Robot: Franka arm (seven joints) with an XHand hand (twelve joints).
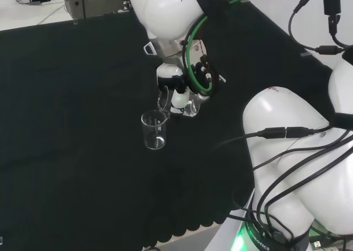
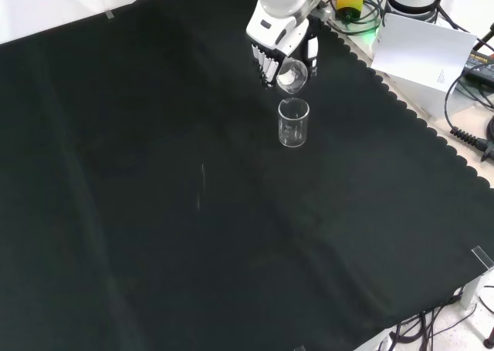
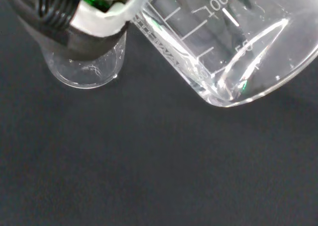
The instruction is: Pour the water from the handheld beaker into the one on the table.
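Fingers (image 2: 268, 62) curled round a clear glass beaker with white graduation marks (image 2: 292, 75), held in the black and white hand (image 1: 182, 91) above the counter. Held beaker tipped steeply: long axis lies close to level, mouth aimed down and leftward in the head view, toward the near side in the front view. Its lip sits just above the rim of a second clear glass beaker (image 1: 154, 130), which stands upright on the black cloth (image 2: 154, 212) of the counter.

In the wrist view the held beaker (image 3: 223, 47) is large and slanted, with a little clear water pooled in its lower corner by the base. The standing beaker (image 3: 89, 67) shows beside it, its upper part covered by a black ribbed finger.

Whether the two rims touch: cannot tell. Any stream between them, and the water level in the standing beaker, hard to make out through the clear glass. White arm link (image 1: 292, 168) fills the right of the head view.
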